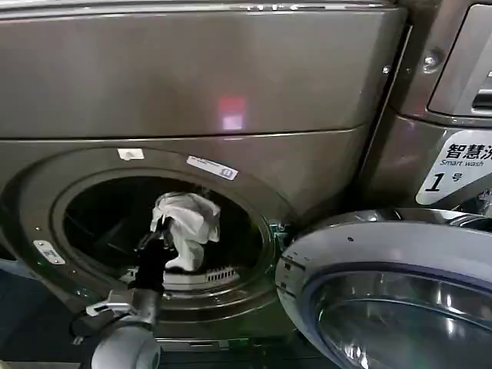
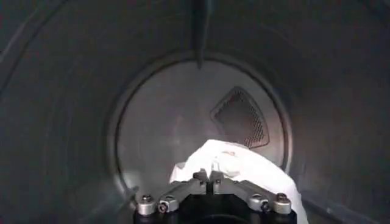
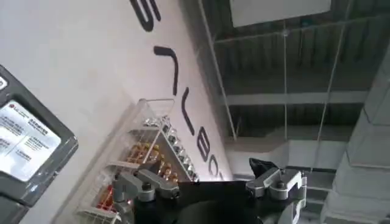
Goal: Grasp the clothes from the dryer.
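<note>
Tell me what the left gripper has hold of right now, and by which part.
The left gripper is shut on the white garment inside the dryer drum, pinching a bunched fold of the cloth. The right gripper is open, holding nothing.

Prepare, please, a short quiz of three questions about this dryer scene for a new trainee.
1. True or false: the dryer door is closed.
2. Which gripper holds the white garment? A) left B) right
3. Where does the right gripper point?

Key:
1. False; it stands open.
2. A; the left gripper is shut on it inside the drum.
3. Away from the dryer, toward a wall and ceiling, fingers apart.
</note>
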